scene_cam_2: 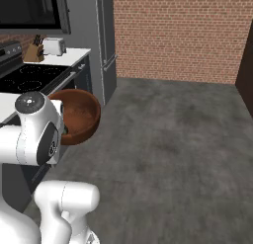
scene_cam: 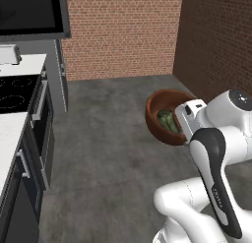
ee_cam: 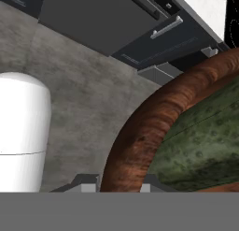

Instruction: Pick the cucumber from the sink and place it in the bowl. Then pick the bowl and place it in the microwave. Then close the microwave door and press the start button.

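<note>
Gripper [ee_cam: 119,187] pinches the rim of the bowl [scene_cam: 158,115], one finger on each side of the wall, holding it tilted in the air above the floor [scene_cam: 113,153]. Just past the fingertips, the cucumber [scene_cam: 168,121] lies inside the bowl. Beyond, the stove [scene_cam_2: 29,77].

walls: red brick [scene_cam: 120,33], darker brick at right
floor: grey concrete [scene_cam_2: 173,139]
stove: black cooktop [scene_cam: 17,92] set in white tabletop [scene_cam_2: 74,54]
toaster: white [scene_cam_2: 54,46], beside knife block [scene_cam_2: 33,52]
fridge: grey [scene_cam_2: 101,35]
</note>
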